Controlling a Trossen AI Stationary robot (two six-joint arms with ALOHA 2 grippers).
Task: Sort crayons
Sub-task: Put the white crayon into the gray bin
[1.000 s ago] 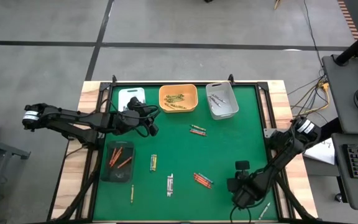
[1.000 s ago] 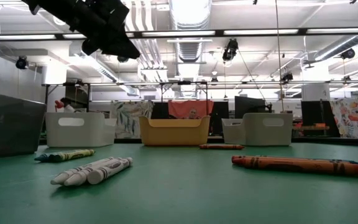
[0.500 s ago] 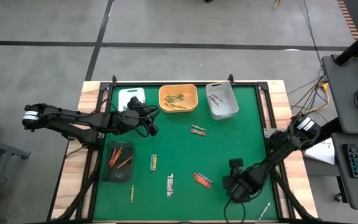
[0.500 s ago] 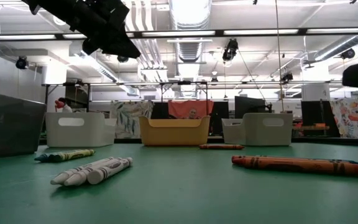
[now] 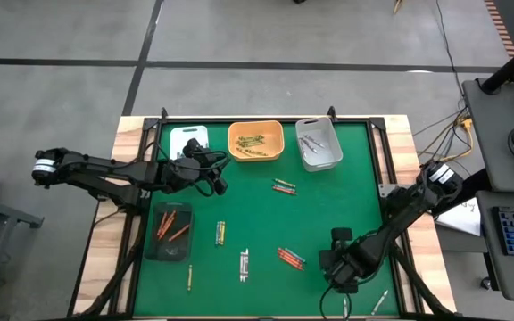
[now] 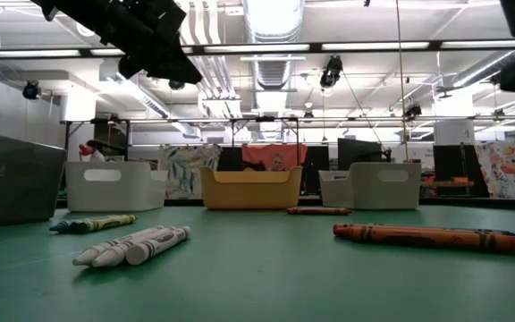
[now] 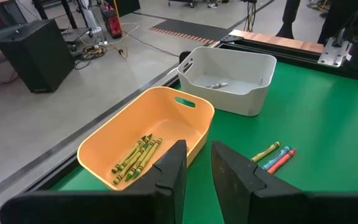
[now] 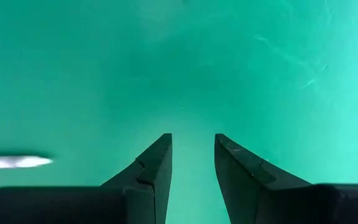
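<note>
Crayons lie loose on the green mat: a mixed group [image 5: 284,186], a short group [image 5: 220,233], white ones [image 5: 244,264], red-orange ones [image 5: 291,259] and a single one [image 5: 188,277]. Two white crayons lie at the near right edge. My right gripper [image 5: 339,272] hangs open over bare mat between the red-orange group and those white crayons, pointing down; the right wrist view shows nothing between its fingers [image 8: 192,140]. My left gripper [image 5: 219,178] waits open above the mat's far left, facing the orange tray [image 7: 148,140].
Along the far edge stand a white tray [image 5: 189,140], the orange tray [image 5: 255,140] holding yellow-olive crayons and a grey-white tray [image 5: 318,143] holding grey crayons. A dark tray [image 5: 169,231] with red crayons sits near left. Wooden borders frame the mat.
My right gripper has risen and gone a little toward the table's left, away from the white crayons at the near right edge, turning slightly. Its fingers keep the same gap. The crayons lie as before.
</note>
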